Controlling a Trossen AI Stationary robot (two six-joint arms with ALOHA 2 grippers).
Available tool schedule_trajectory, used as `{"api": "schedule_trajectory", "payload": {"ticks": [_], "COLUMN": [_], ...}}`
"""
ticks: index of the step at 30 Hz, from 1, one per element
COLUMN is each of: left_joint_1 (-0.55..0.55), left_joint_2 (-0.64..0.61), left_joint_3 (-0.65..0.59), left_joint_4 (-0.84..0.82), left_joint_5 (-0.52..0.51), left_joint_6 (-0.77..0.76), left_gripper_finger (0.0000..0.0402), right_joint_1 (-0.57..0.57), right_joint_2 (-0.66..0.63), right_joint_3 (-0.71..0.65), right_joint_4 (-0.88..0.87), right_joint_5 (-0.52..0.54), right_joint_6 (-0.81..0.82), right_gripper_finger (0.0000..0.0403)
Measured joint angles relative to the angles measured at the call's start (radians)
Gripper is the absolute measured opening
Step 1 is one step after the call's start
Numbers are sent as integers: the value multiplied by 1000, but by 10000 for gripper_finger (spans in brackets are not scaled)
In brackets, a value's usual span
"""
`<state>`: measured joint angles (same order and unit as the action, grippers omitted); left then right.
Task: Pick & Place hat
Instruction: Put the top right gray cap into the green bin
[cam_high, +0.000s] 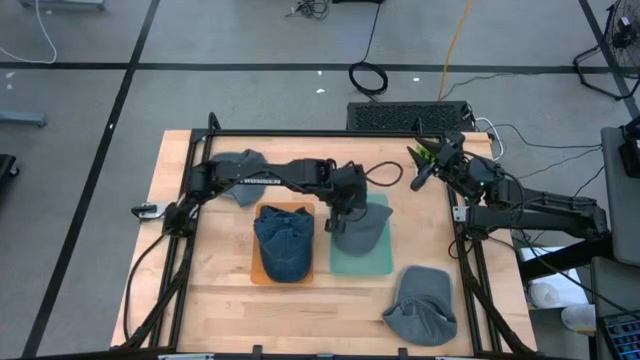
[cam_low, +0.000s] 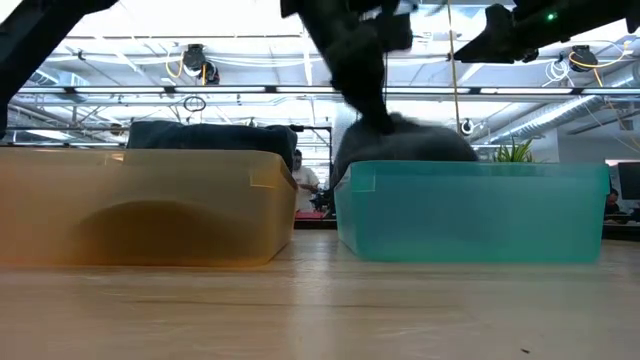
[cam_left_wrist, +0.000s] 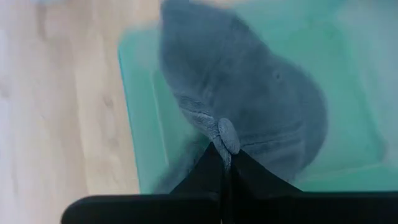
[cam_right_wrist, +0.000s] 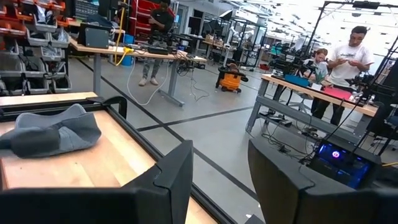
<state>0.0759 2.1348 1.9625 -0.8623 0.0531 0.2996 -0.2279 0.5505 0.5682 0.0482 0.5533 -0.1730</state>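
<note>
A grey hat (cam_left_wrist: 249, 93) hangs over the teal tray (cam_high: 362, 262) at mid-table, and its crown shows above the tray's rim in the low view (cam_low: 405, 138). My left gripper (cam_left_wrist: 225, 154) is over the tray's left part (cam_high: 335, 218), shut on the hat. A blue denim hat (cam_high: 283, 240) fills the orange tray (cam_high: 262, 272) beside it. My right gripper (cam_right_wrist: 221, 177) waits open and raised at the table's far right corner (cam_high: 420, 168), holding nothing. My left gripper pinches the grey hat at the button on top of its crown between its two shut fingers. The fingers slant down from above and from the table's left. The hat's body hangs below them, above the teal tray.
A second grey hat (cam_high: 240, 163) lies on the table at the far left, and a third (cam_high: 420, 305) lies near the front right. A black frame (cam_high: 330, 133) runs along the table's far edge. Bare wood (cam_high: 220, 290) lies in front of the trays. People stand in the room beyond.
</note>
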Motion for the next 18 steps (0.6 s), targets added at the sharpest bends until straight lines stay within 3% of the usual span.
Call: {"api": "schedule_trajectory", "payload": {"ticks": [5, 10, 18], "left_joint_1": [15, 30, 42], "left_joint_2": [26, 39, 21], "left_joint_3": [-35, -46, -45], "left_joint_4": [37, 47, 83], "left_joint_5": [-18, -127, -91], "left_joint_6": [-15, -70, -96], "left_gripper_finger": [3, 8, 92], "right_joint_1": [0, 0, 0], "right_joint_2": [13, 26, 38], "right_joint_3": [0, 0, 0], "right_joint_4": [-1, -16, -24], "right_joint_5": [-2, -3, -4], "right_joint_6": [0, 0, 30], "right_gripper_finger": [144, 144, 144]}}
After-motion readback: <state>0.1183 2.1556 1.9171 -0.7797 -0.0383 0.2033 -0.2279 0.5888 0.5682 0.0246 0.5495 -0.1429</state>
